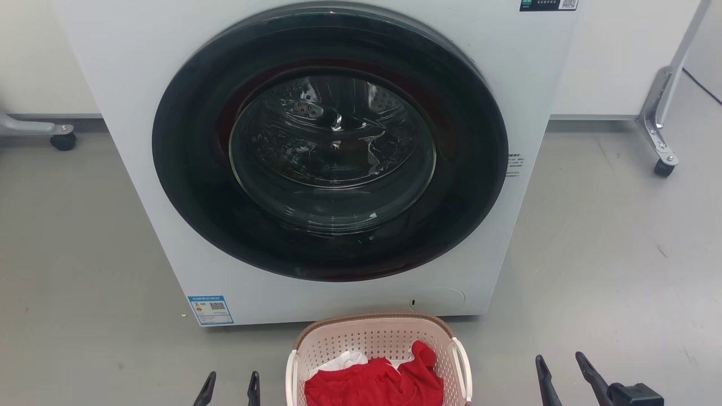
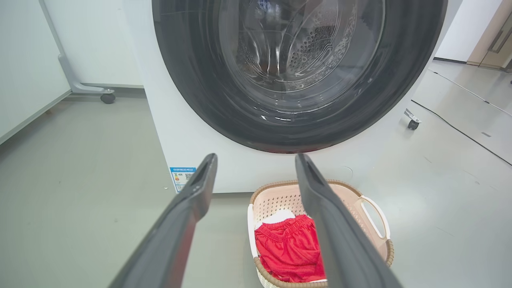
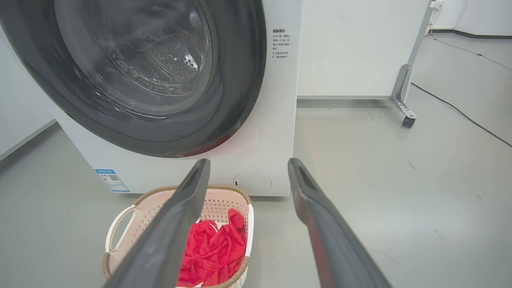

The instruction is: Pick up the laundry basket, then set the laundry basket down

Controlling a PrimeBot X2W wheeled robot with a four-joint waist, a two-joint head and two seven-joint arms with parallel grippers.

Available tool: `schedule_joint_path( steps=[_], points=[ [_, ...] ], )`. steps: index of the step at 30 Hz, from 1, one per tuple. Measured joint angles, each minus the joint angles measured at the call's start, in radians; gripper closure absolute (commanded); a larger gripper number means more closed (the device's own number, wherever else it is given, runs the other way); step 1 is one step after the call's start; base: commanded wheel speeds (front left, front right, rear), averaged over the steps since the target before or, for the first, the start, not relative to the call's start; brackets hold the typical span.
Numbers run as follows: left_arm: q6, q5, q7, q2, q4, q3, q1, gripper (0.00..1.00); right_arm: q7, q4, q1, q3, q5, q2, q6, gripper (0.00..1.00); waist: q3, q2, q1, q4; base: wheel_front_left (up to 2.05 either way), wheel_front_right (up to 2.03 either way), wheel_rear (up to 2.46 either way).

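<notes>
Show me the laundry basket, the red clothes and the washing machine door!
laundry basket (image 1: 372, 338), head view, on its perforated back wall.
red clothes (image 1: 383, 386), head view, middle of the heap.
washing machine door (image 1: 333, 141), head view, centre of the glass.

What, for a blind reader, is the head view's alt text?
A pale pink perforated plastic laundry basket holding red cloth sits on grey floor before a white washing machine. The dark left end effector and right end effector flank it, open.

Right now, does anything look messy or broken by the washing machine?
Nothing stands out. The laundry basket sits upright on the floor before the washing machine, red and white clothes inside, none spilled.
</notes>
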Motion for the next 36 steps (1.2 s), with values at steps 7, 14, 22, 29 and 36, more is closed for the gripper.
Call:
schedule_joint_path(
  steps=[7,14,22,29,36],
  points=[
    [0.0,0.027,0.0,-0.008,-0.059,0.035,0.041,0.0,0.0,-0.061,0.071,-0.07,-0.064,0.013,0.0,0.0,-0.004,0.0,0.0002,0.001,0.0,0.0,0.0],
    [0.0,0.047,0.0,-0.011,-0.093,0.05,0.061,0.0,0.0,-0.107,0.112,-0.113,-0.123,0.031,0.0,0.0,-0.003,0.0,0.0002,0.002,0.0,0.0,0.0],
    [0.0,0.058,0.0,-0.019,-0.104,0.056,0.075,0.0,0.0,-0.14,0.134,-0.146,-0.151,0.047,0.0,0.0,-0.001,0.0001,0.0002,0.003,0.0,0.0,0.0],
    [0.001,0.068,0.0,-0.024,-0.109,0.063,0.075,0.0,0.0,-0.163,0.147,-0.167,-0.184,0.065,0.0,0.0,0.0,0.0,0.0001,0.004,0.0,0.0,0.0],
    [0.001,0.086,0.0,-0.026,-0.11,0.065,0.076,0.0,0.001,-0.179,0.161,-0.188,-0.193,0.072,0.0,0.0,-0.001,0.0,0.0001,0.006,0.0,0.0,0.0]
  ],
)
